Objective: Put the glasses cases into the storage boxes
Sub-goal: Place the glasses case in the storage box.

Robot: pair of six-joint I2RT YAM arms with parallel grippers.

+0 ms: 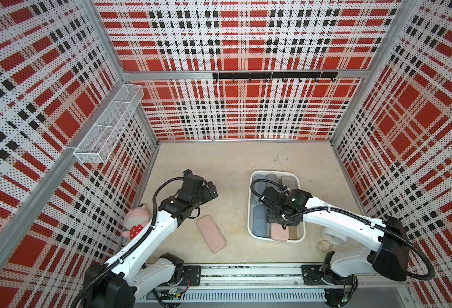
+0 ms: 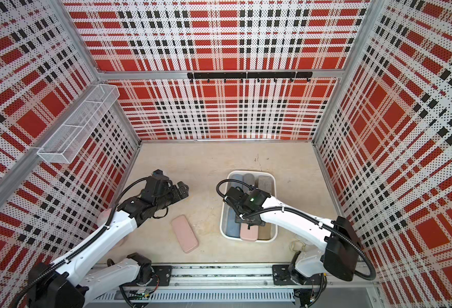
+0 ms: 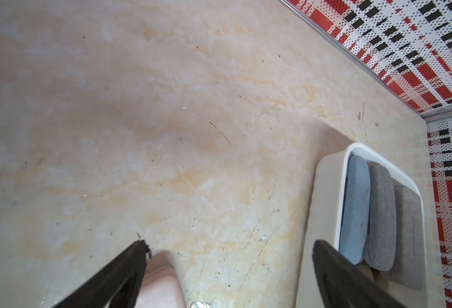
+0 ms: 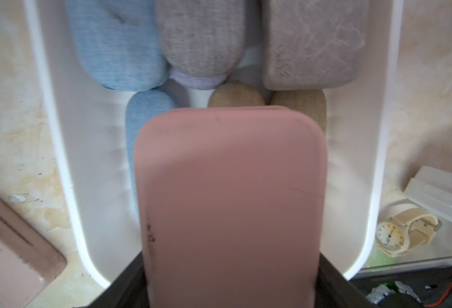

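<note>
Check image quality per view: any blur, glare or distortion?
Right wrist view: pink case fills the frame, soft; cases behind it fairly sharp. Left wrist view: left gripper tips soft, table sharp. Both top views: even light, walls splayed by the wide lens.

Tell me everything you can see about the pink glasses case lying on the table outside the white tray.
The pink glasses case is a flat, oblong slab with rounded corners, matte pink, smooth like faux leather, with a seam along its side edge. Apparently closed, it lies flat on the beige table, turned diagonally, between the left arm and the white tray, apart from the tray. Only the table touches it; the open left claw hangs beyond its far end.
</note>
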